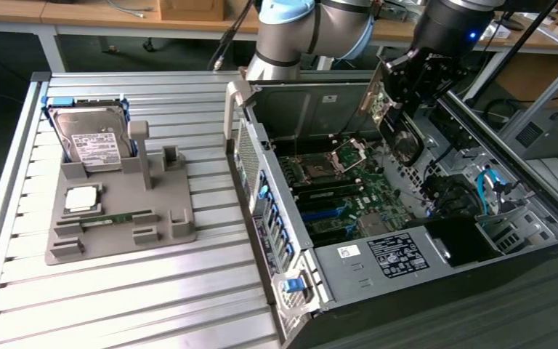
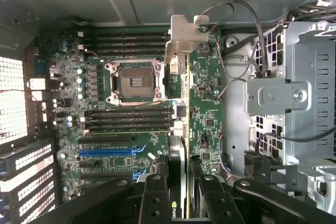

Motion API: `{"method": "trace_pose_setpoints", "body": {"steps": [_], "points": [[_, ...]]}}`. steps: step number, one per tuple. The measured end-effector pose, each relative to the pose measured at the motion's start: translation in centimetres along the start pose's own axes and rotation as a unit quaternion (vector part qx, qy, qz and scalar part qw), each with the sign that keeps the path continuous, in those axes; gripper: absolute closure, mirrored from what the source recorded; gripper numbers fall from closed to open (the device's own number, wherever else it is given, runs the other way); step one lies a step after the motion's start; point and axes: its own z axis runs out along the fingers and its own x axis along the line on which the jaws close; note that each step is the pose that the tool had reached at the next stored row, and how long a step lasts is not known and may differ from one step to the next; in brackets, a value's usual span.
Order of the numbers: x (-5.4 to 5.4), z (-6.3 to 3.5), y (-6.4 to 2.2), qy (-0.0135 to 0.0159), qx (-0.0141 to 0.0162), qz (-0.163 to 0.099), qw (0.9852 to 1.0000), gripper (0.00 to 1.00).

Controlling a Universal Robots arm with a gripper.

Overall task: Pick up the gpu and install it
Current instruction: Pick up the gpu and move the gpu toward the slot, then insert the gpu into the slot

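The end effector, in the upper right of the exterior view, is partly closed with its fingers clamped on either face of the gpu. The card hangs above the open computer case, over the motherboard and clear of it. From the wrist it is seen edge-on, its pale bracket at the end away from the grip, near the CPU socket.

To seat it well, I would bring the card's connector edge parallel to a blue expansion slot, with the bracket facing the case's rear wall. The descent should be straight and slow, with no tilt, since a skewed edge is likely to jam. The loose cables beside the board could snag it. The hard drive sits apart on the worktop, at the left.
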Motion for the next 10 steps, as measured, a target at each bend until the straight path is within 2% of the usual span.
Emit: {"method": "trace_pose_setpoints", "body": {"steps": [7,10], "points": [[0.0,0.0,0.0,0.0,0.0,-0.001,1.0,0.73],[0.05,0.0,0.0,0.0001,-0.0003,-0.01,0.9999,0.73]]}}
